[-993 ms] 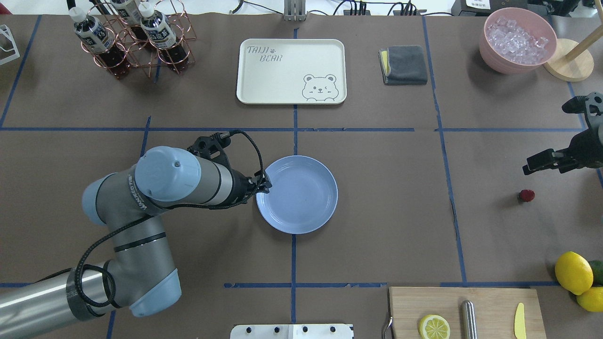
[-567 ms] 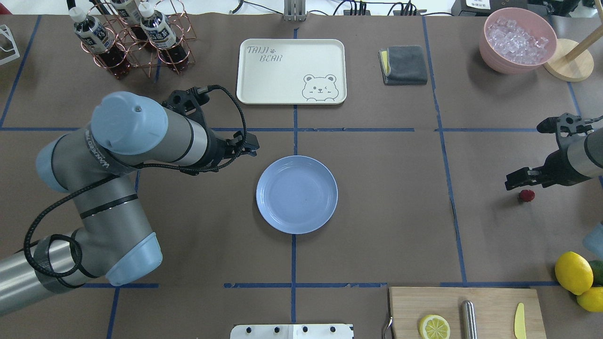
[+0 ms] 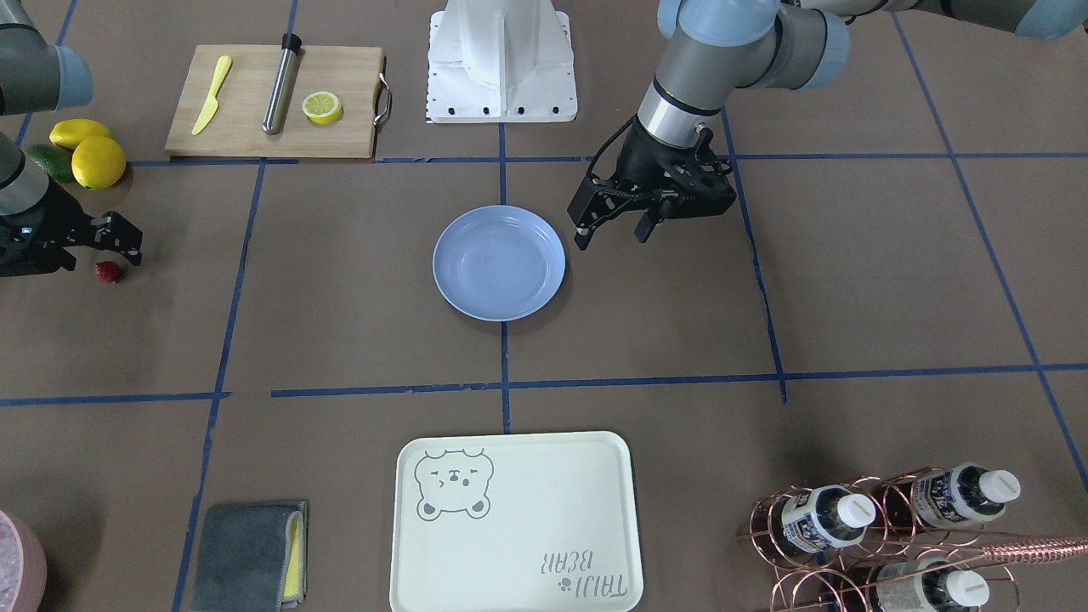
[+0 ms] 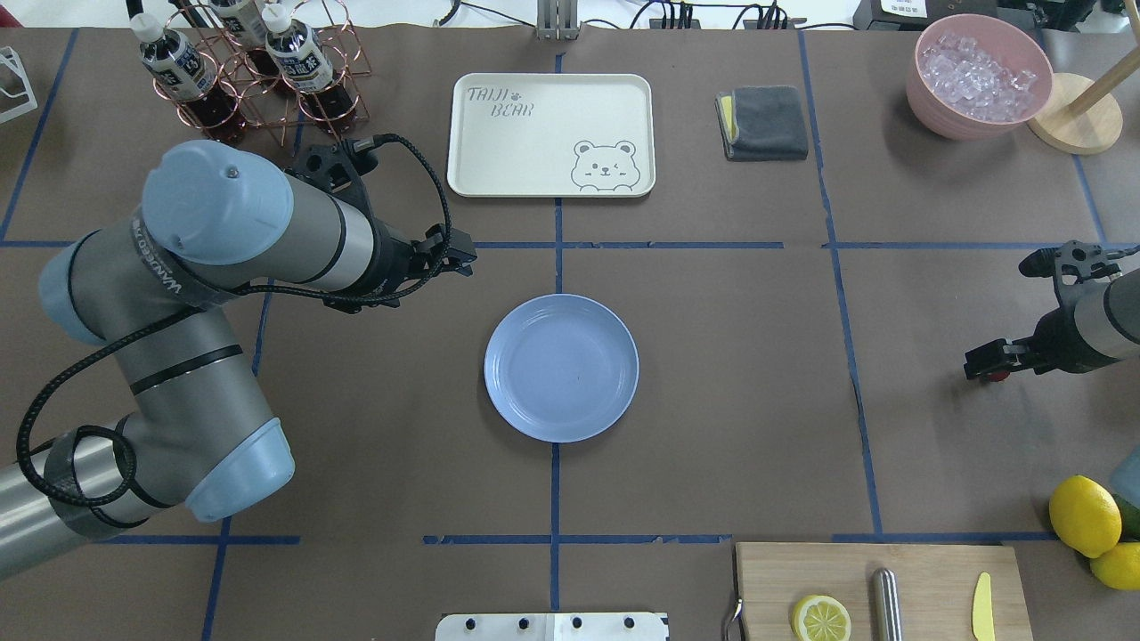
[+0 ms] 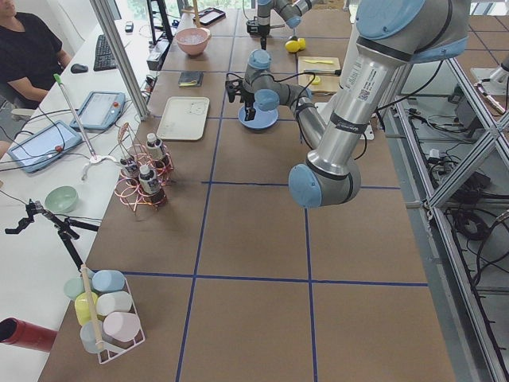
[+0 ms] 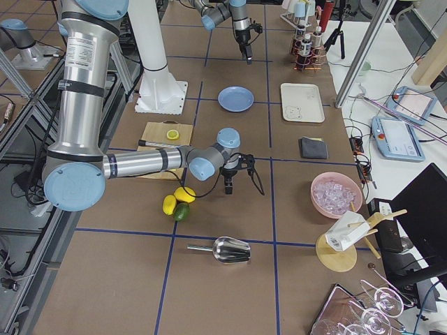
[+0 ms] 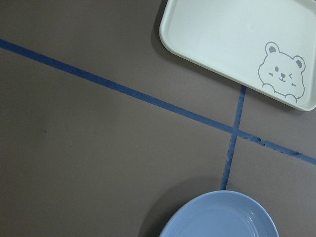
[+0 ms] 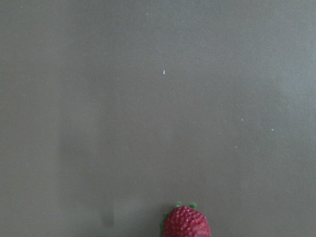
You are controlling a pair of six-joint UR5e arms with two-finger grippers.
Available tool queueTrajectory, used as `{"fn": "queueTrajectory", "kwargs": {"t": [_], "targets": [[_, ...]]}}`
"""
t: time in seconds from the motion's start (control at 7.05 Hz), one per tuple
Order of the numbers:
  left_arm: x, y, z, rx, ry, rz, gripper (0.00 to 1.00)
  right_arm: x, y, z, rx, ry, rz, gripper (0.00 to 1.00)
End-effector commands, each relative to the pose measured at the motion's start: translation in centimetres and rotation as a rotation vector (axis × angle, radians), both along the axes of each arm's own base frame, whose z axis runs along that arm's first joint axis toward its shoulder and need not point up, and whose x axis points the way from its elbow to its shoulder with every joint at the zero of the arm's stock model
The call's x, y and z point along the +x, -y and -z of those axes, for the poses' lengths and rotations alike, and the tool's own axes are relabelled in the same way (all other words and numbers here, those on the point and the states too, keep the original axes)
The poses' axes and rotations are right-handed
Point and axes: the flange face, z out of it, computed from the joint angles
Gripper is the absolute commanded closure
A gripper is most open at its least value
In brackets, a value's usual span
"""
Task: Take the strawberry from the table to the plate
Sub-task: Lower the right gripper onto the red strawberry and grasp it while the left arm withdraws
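I take the table point(image 4: 712, 427) first, brown paper with blue tape lines, and I give all places from the light-blue plate point(image 4: 561, 368) in its middle. The plate has nothing on it.

The left arm point(image 4: 223, 231) is the biggest thing over the table. It reaches in on the robot's left of the plate. The right arm point(image 4: 1104, 320) shows only its last part, well apart from the plate on the robot's right.

The cream tray point(image 4: 550, 133) with the bear lies beyond the plate, on the side away from the robot's base. The wooden cutting board point(image 4: 882, 588) lies on the base side of the plate, toward the robot's right.

The left gripper point(image 3: 612, 238) hangs just beside the plate's rim, on the robot's left and a little to the far side. Its two fingers stand apart and nothing is between them.

The right gripper point(image 4: 980, 363) is low over the table, far to the robot's right of the plate. Its fingers are spread wide.

The strawberry point(image 3: 108, 272) lies on the table, well apart from the plate, just beside the right gripper. From overhead the gripper hides most of it. In the right wrist view it sits at the bottom edge, and I cannot tell if a finger touches it.
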Motion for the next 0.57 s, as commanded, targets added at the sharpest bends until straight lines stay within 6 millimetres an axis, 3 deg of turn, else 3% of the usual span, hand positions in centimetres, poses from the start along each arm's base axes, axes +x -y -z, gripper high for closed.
{"fn": "queueTrajectory", "kwargs": {"t": [0.0, 0.43], "targets": [[0.05, 0.09, -0.05, 0.0, 0.001, 0.001, 0.0, -0.72, 0.76, 0.25, 0.008, 0.005, 0.003, 0.15], [0.01, 0.06, -0.08, 0.0, 0.001, 0.001, 0.0, -1.23, 1.51, 0.2, 0.011, 0.004, 0.002, 0.27]]}}
